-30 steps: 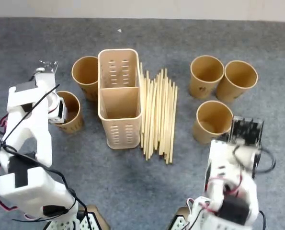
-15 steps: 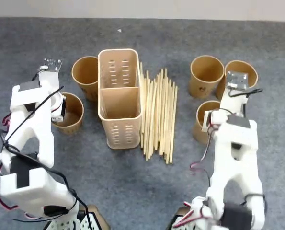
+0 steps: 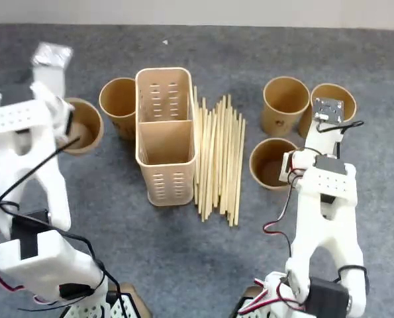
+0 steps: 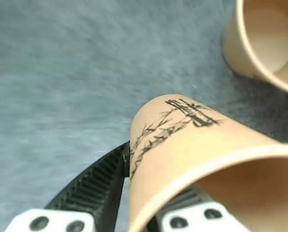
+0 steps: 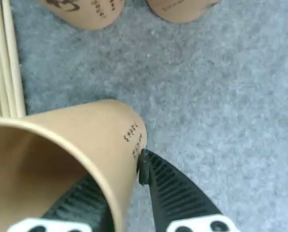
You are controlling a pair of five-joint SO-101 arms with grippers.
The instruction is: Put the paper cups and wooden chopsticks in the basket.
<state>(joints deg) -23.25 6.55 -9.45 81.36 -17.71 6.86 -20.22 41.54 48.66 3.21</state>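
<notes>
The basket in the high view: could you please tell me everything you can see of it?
The basket is a tan, plastic-looking oblong tub with rounded corners, standing upright on the grey cloth. A cross wall splits it into two empty compartments. Its end walls have rows of slots. The wooden chopsticks lie along one long side; a paper cup stands against the other.

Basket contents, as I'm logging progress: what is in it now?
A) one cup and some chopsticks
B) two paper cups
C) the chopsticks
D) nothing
D: both compartments of the basket are bare; the chopsticks lie beside it, the left hand holds the left cup and the right hand the right cup, both outside it.
</notes>
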